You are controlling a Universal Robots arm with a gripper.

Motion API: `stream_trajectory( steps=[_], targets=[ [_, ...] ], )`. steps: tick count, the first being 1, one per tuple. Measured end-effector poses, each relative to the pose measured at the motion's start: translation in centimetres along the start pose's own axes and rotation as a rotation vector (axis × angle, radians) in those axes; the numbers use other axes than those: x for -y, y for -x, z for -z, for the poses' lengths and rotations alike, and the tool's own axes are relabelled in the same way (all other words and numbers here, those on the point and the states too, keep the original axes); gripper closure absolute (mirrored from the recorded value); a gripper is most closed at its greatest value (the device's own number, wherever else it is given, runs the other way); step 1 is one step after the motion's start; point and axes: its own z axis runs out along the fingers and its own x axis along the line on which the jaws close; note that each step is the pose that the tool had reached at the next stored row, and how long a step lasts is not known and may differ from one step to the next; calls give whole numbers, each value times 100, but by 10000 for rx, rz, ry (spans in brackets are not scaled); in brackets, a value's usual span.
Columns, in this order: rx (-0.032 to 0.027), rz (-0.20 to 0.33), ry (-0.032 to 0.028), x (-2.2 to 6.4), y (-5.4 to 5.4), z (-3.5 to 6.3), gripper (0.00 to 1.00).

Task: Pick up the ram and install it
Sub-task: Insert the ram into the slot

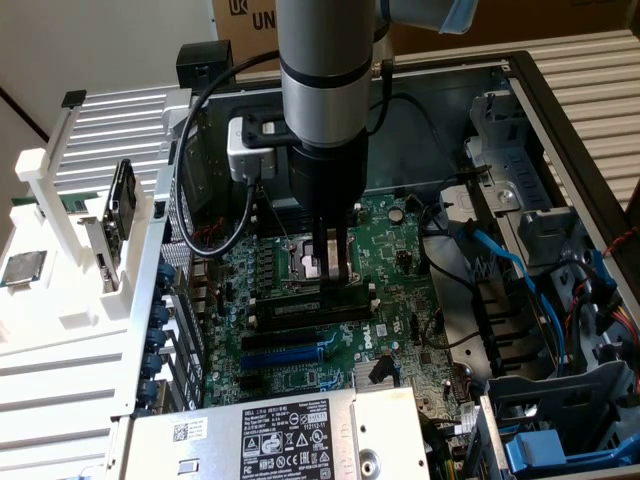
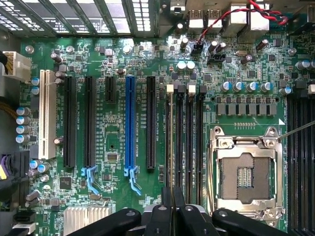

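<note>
Pinching the thin dark-green ram strip (image 2: 171,147) edge-on, the black two-fingered gripper (image 1: 334,265) stands over the long black plastic memory slots (image 1: 300,310); the blue expansion slot (image 1: 285,350) lies at its seven o'clock in the exterior view.

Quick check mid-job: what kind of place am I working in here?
Inside an open desktop computer case, by the look of it: a green motherboard, an empty CPU socket and a blue expansion slot.
</note>
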Motion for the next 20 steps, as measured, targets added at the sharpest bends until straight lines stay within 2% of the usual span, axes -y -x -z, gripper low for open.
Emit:
stream_trajectory(
  steps=[20],
  targets=[
    [-1,0,1,2,0,-63,88]
  ],
)
